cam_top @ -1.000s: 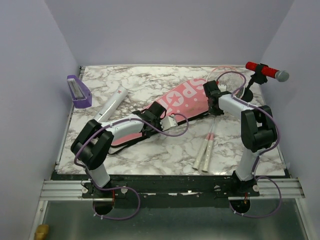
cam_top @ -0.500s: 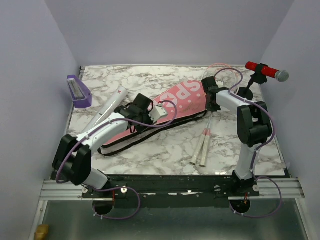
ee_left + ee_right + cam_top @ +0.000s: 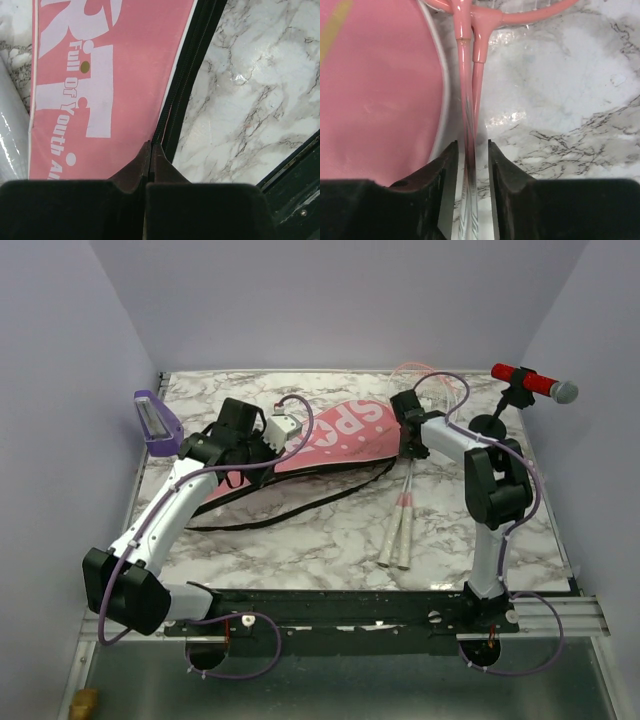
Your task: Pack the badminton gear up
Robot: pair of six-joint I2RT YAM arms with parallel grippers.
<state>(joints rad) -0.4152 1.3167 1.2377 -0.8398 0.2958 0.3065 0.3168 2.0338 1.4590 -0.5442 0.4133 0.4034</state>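
Pink bag (image 3: 350,432) edge is clamped in my left pincer (image 3: 151,146). My right pincer (image 3: 471,145) stands apart around the rackets (image 3: 463,75), which lie outside, unpacked.

Pink, white-lettered bag (image 3: 345,435) on grey-veined white marble table (image 3: 330,530).

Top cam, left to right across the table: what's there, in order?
purple tray → pink bag → rackets → red microphone. Both grippers overlap the bag's ends, so they are left out.
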